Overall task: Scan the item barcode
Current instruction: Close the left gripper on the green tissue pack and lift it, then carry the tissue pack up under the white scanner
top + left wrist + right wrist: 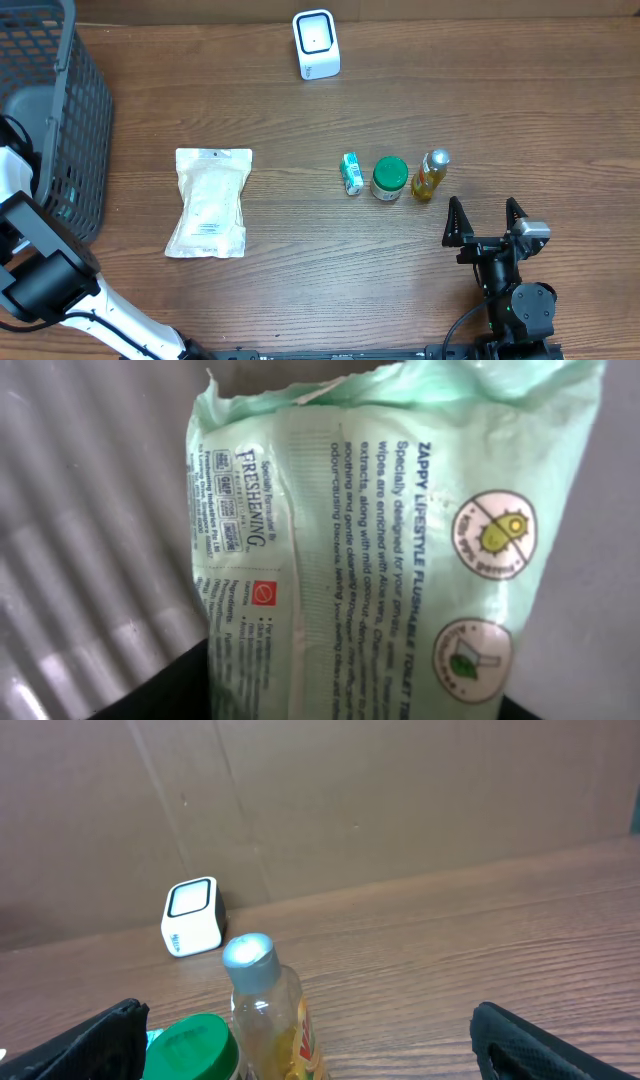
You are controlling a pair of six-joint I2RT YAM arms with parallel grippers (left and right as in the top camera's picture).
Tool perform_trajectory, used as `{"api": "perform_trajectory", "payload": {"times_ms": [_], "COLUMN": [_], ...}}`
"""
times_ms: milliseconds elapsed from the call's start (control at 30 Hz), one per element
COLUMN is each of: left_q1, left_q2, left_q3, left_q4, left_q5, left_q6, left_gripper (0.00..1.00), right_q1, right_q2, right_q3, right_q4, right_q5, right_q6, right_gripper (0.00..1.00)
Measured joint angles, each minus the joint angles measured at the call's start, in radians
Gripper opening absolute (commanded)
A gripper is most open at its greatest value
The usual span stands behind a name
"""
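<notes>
A pale green pack of flushable wipes (380, 560) fills the left wrist view, printed side toward the camera. It stands between the dark fingers of my left gripper (350, 705), which are still closing on it. In the overhead view that gripper is hidden at the grey basket (70, 120). The white barcode scanner (316, 44) stands at the far middle of the table and also shows in the right wrist view, scanner (191, 916). My right gripper (485, 222) is open and holds nothing, just in front of a yellow bottle (430, 175).
A white pouch (209, 203) lies flat left of centre. A small green box (351, 173), a green-lidded jar (389, 179) and the yellow bottle (270, 1020) stand in a row. The basket's ribbed wall (90, 560) is close behind the wipes.
</notes>
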Motion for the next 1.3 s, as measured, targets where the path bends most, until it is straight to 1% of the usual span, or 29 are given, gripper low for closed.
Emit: {"api": "perform_trajectory", "payload": {"times_ms": [67,200,367,533,633,733,800,867,900,1100,1233,1300], "left_q1": [0.000,0.000,-0.003,-0.004,-0.004,-0.004,-0.004,-0.004,-0.004,-0.004,-0.009,-0.018], "left_q2": [-0.001,-0.001,0.012,0.043,0.043,0.043,0.043,0.043,0.043,0.043,0.043,0.042], "left_q3": [-0.001,0.011,0.082,0.279,0.437,0.595,0.695,0.791,0.835,1.045,1.119,1.132], "left_q4": [0.001,-0.021,-0.145,-0.327,-0.427,-0.523,-0.595,-0.658,-0.688,-0.833,-0.937,-0.949], "left_q5": [-0.003,-0.007,0.010,0.025,0.032,0.061,0.117,0.196,0.240,0.497,0.601,0.642], "left_q6": [-0.002,0.003,0.005,0.005,0.005,0.005,0.005,0.006,0.006,0.066,0.106,0.138], "left_gripper": [0.38,0.35,0.29,0.25,0.20,0.20,0.15,0.07,0.04,0.04,0.04,0.04], "right_q1": [0.000,0.000,0.000,0.000,0.000,0.000,0.000,0.000,0.000,0.000,0.000,0.000], "right_q2": [0.000,0.000,0.000,0.000,0.000,0.000,0.000,0.000,0.000,0.000,0.000,0.000], "right_q3": [0.000,0.000,0.000,0.000,0.000,0.000,0.000,0.000,0.000,0.000,0.000,0.000], "right_q4": [0.000,0.000,0.000,0.000,0.000,0.000,0.000,0.000,0.000,0.000,0.000,0.000], "right_q5": [0.000,0.000,0.000,0.000,0.000,0.000,0.000,0.000,0.000,0.000,0.000,0.000], "right_q6": [0.000,0.000,0.000,0.000,0.000,0.000,0.000,0.000,0.000,0.000,0.000,0.000], "right_gripper": [1.00,1.00,1.00,1.00,1.00,1.00,1.00,1.00,1.00,1.00,1.00,1.00]}}
